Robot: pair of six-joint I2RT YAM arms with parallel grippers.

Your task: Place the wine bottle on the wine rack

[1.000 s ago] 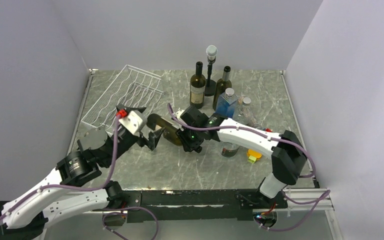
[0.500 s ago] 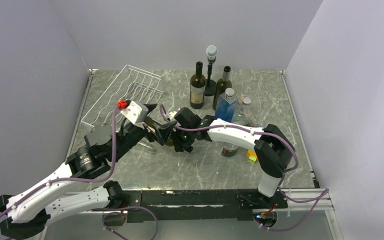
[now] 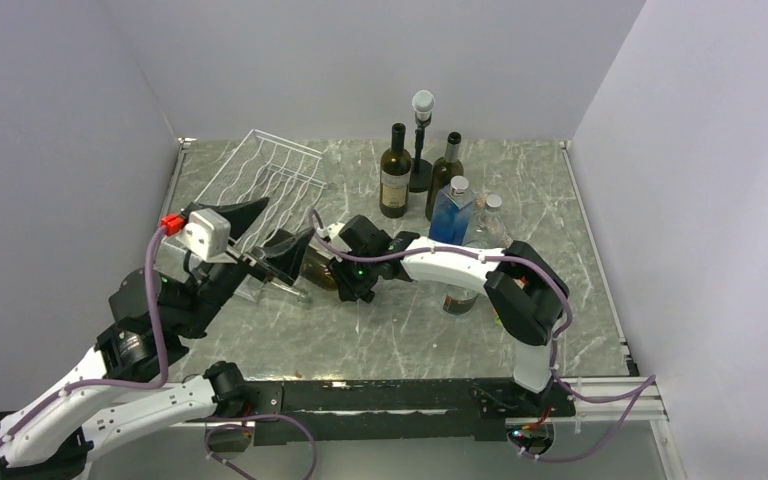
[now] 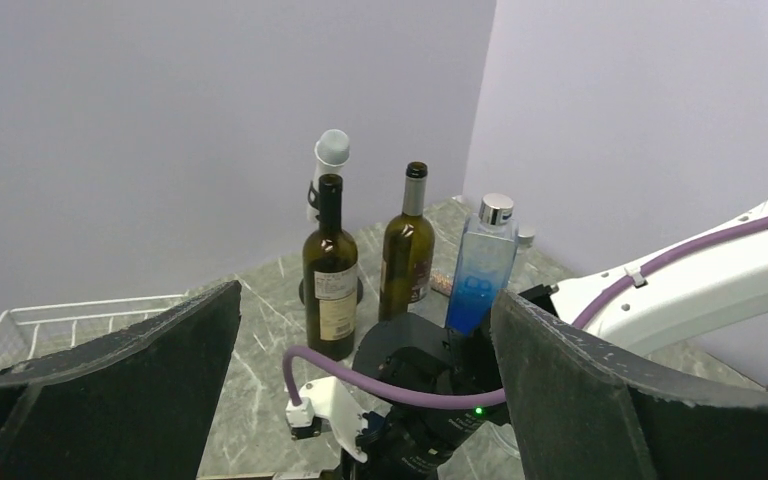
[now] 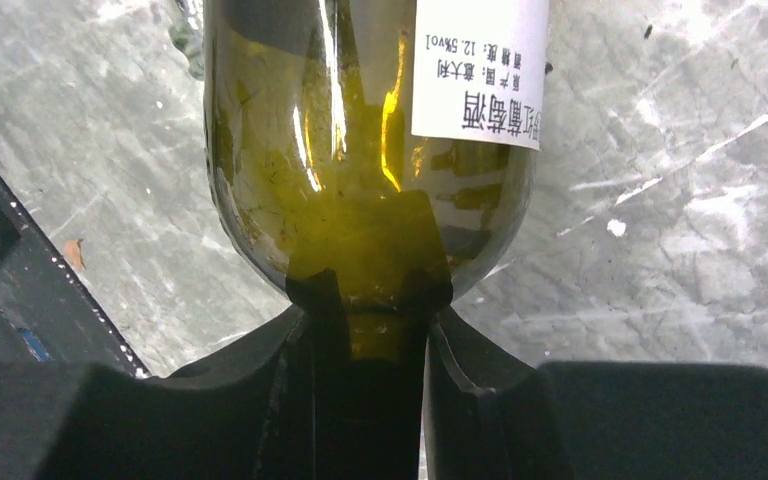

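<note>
The wine bottle is olive green with a white label and lies horizontal, low over the table, just right of the rack's near corner. My right gripper is shut on its neck, as the right wrist view shows. The white wire wine rack sits at the back left, and its edge shows in the left wrist view. My left gripper is open wide and empty, raised by the bottle's base. It looks toward the right arm's wrist.
Two upright dark wine bottles, a black stand with a white top, a blue bottle and a clear bottle stand at the back centre. A glass stands inside the bend of the right arm, which mostly hides a yellow-orange block.
My right gripper has carried the bottle leftward toward the rack. My left arm has risen and swung left and back, its open gripper now by the rack's near corner.
</note>
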